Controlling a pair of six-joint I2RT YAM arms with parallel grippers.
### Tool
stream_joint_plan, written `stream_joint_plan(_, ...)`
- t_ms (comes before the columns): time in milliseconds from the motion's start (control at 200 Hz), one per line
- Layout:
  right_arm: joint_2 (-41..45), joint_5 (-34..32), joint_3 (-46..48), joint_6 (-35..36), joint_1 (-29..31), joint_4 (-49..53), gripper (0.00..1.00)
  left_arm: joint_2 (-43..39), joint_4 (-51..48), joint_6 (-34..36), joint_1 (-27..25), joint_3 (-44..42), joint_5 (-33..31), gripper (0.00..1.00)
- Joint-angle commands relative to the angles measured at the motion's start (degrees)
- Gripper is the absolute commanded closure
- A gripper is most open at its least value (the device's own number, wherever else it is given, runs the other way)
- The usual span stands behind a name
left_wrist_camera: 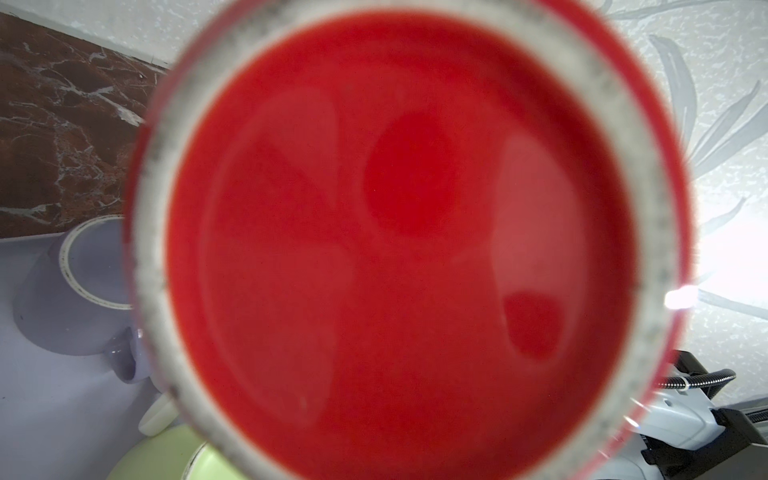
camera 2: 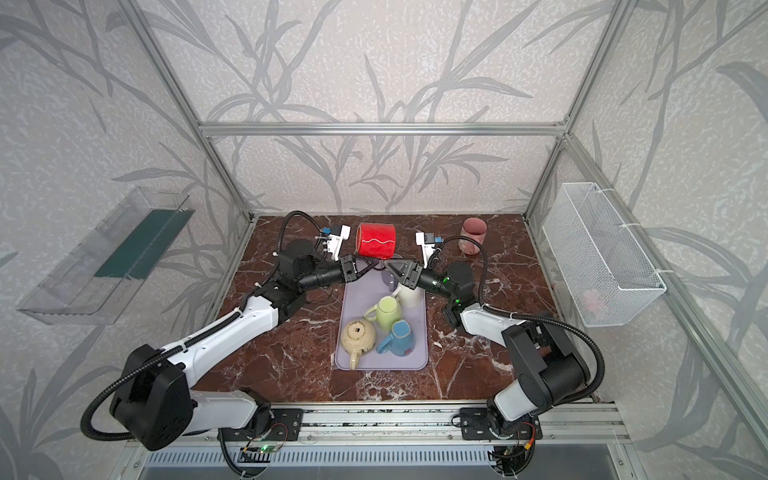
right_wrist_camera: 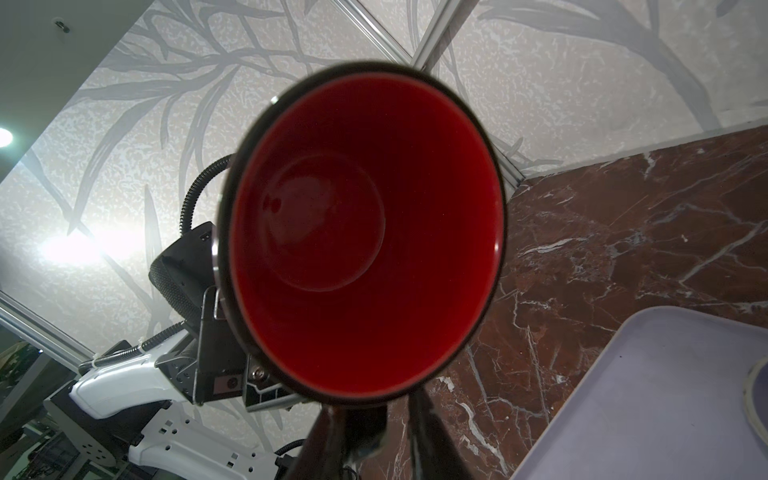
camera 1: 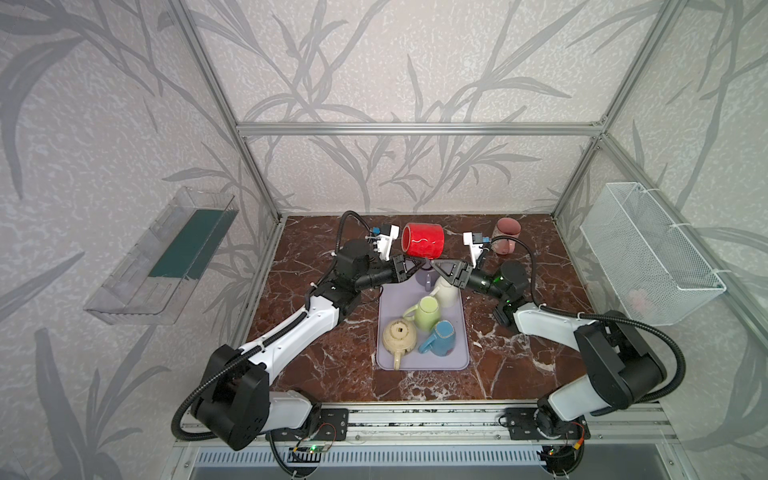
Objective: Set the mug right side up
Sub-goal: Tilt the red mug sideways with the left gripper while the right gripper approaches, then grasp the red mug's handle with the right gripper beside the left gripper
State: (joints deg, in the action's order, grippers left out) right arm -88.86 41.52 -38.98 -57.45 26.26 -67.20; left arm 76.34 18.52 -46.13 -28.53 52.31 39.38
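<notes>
A red mug [camera 1: 423, 240] [camera 2: 376, 240] hangs on its side in the air above the far end of the tray, with its handle pointing down. My left gripper [camera 1: 422, 262] [camera 2: 374, 262] meets it from the left and is shut on the handle under the mug. Its wrist view is filled by the mug's red base [left_wrist_camera: 399, 249], which hides the fingers. My right gripper [camera 1: 434, 262] [camera 2: 386, 262] comes in from the right to the same handle. Its wrist view looks into the mug's open mouth [right_wrist_camera: 361, 249], and its dark fingers [right_wrist_camera: 328, 436] stand close together on the handle just below the rim.
On the lilac tray [camera 1: 436, 362] lie a cream teapot [camera 1: 399, 336], a green mug [camera 1: 428, 311], a blue mug [camera 1: 440, 338], a white mug [camera 1: 446, 291] and a lilac mug [left_wrist_camera: 75, 286]. A pink mug [camera 1: 507, 237] stands at the back right. A wire basket [camera 1: 648, 253] hangs on the right wall and a clear bin [camera 1: 162, 257] on the left wall.
</notes>
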Motion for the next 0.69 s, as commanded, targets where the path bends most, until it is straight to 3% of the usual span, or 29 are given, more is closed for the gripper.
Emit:
stream_joint_plan(0, -0.9, 0.7, -2.3, -1.5, 0.3, -3.7, 0.75, -0.2, 7.0, 0.0, -0.7, 3.5, 1.8, 1.0)
stream_joint_plan(265, -3.2, 0.6, -3.5, -3.5, 0.8, -6.7, 0.79, 1.6, 8.1, -0.2, -1.5, 4.5, 2.1, 1.0)
stream_joint_plan(460, -4.0, -0.1, -3.3, -4.4, 0.7, -8.5, 1.0, 2.0, 8.5, -0.1, -1.8, 4.0, 2.2, 1.0)
stream_joint_plan(690, -4.2, -0.7, -3.0, -5.4, 0.6, -9.6, 1.0, 1.9, 8.1, 0.7, -1.7, 3.3, 2.2, 1.0)
